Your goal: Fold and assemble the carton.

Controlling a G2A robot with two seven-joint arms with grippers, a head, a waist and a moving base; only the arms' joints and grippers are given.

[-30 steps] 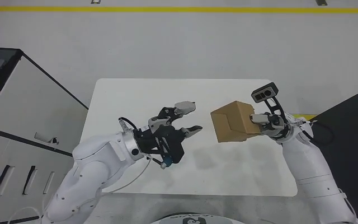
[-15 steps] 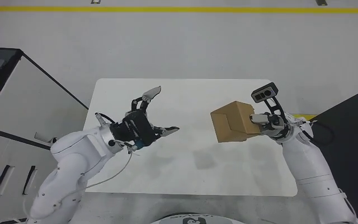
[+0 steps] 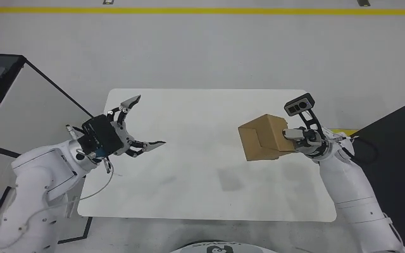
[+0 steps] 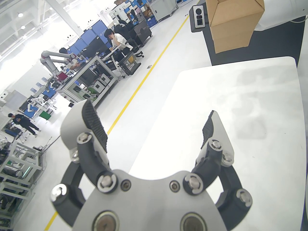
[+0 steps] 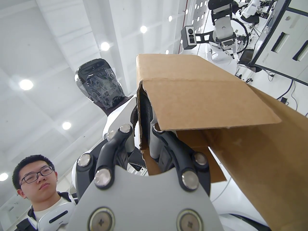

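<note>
A brown carton (image 3: 266, 137) hangs above the right part of the white table (image 3: 215, 190), folded into a box shape. My right gripper (image 3: 292, 140) is shut on one of its cardboard panels (image 5: 144, 126), with a flap (image 5: 209, 102) spread just past the fingers. In the left wrist view the carton (image 4: 232, 13) shows far off, its open side facing that camera. My left gripper (image 3: 144, 121) stands wide open over the table's left end, nothing between its fingers (image 4: 92, 121).
A grey cabinet (image 3: 35, 126) stands just left of the table. Black flooring (image 3: 380, 136) lies beyond the table's right edge. The table surface between the two arms is bare white.
My left arm has drawn back leftward from the table's middle to its left end, gripper still open. The right arm and the carton have not moved.
</note>
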